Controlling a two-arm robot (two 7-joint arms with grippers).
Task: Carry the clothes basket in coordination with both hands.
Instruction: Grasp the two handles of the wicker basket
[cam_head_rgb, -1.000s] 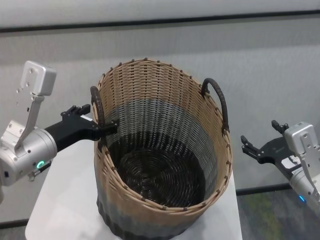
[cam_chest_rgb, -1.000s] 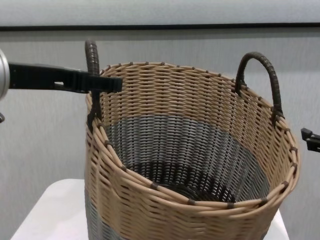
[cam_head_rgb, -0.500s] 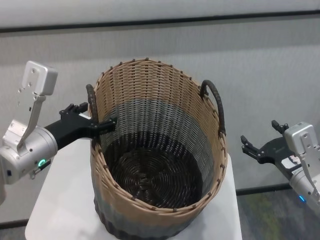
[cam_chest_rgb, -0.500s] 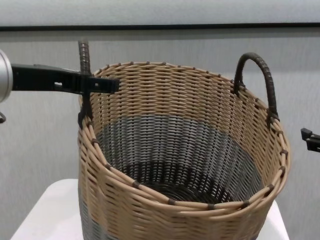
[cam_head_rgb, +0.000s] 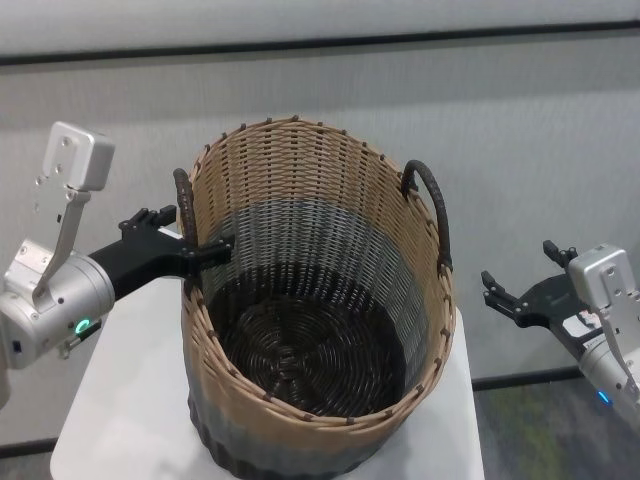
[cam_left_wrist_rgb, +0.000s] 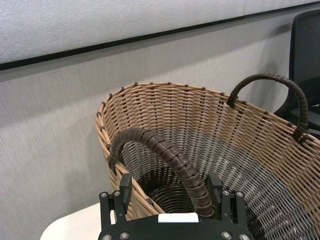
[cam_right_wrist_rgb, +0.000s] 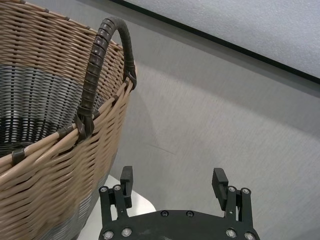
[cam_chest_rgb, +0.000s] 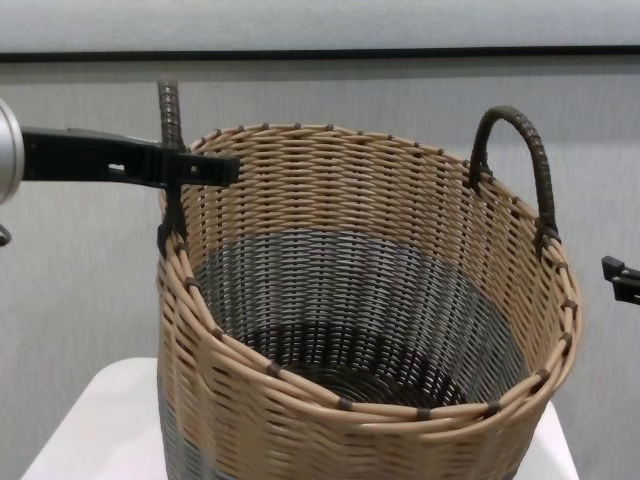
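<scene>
The clothes basket (cam_head_rgb: 300, 210) stands on a white table (cam_head_rgb: 120, 400), wicker with a tan top, grey middle and dark base. My left gripper (cam_head_rgb: 218, 248) is open, its fingers either side of the left loop handle (cam_left_wrist_rgb: 165, 150), as the left wrist view shows (cam_left_wrist_rgb: 170, 181). In the chest view the left gripper (cam_chest_rgb: 212, 168) reaches past that handle (cam_chest_rgb: 170, 110) over the rim. My right gripper (cam_head_rgb: 489, 288) hangs open to the right of the basket, apart from the right handle (cam_head_rgb: 436, 215). The right wrist view has this gripper (cam_right_wrist_rgb: 173, 175) short of the handle (cam_right_wrist_rgb: 97, 60).
A grey wall with a dark strip runs close behind the table. A dark chair (cam_left_wrist_rgb: 306, 55) stands beyond the basket's right side. The table's right edge (cam_head_rgb: 462, 400) lies just past the basket, with floor below my right gripper.
The basket and its left handle shifted a little to the left with my left gripper, then settled. The right arm has not moved.
</scene>
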